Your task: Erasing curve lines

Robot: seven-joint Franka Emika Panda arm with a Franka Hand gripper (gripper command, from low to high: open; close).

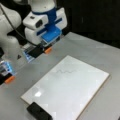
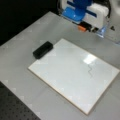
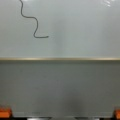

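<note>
So the gripper point(image 1: 42, 51) is hanging above the grey bench point(image 1: 100, 52), off the far edge of the white board point(image 1: 75, 85), not touching anything. In the wrist view you only get the orange fingertips point(image 3: 5, 112) peeking in at the bottom left and bottom right corners, so the jaws are spread wide with nothing between them; the rest of the fingers is cut off by the frame. The curve lines point(image 3: 32, 21) are still on the board, a thin dark squiggle, and in the wrist view its top end runs out of the picture at the upper left. In both front views it's way fainter: a thin wavy trace point(image 1: 65, 71) near the board's far side, and in a front view it sits just below a bright glare spot point(image 2: 90, 70), so it's kinda hard to follow there. There's a black eraser block point(image 2: 43, 49) lying at the middle of the board's short side, overlapping the edge a little as far as I can tell, well apart from the gripper. In a front view that same block point(image 1: 38, 112) is partly cut off at the bottom. The arm's upper part is out of frame in both front views.
</note>
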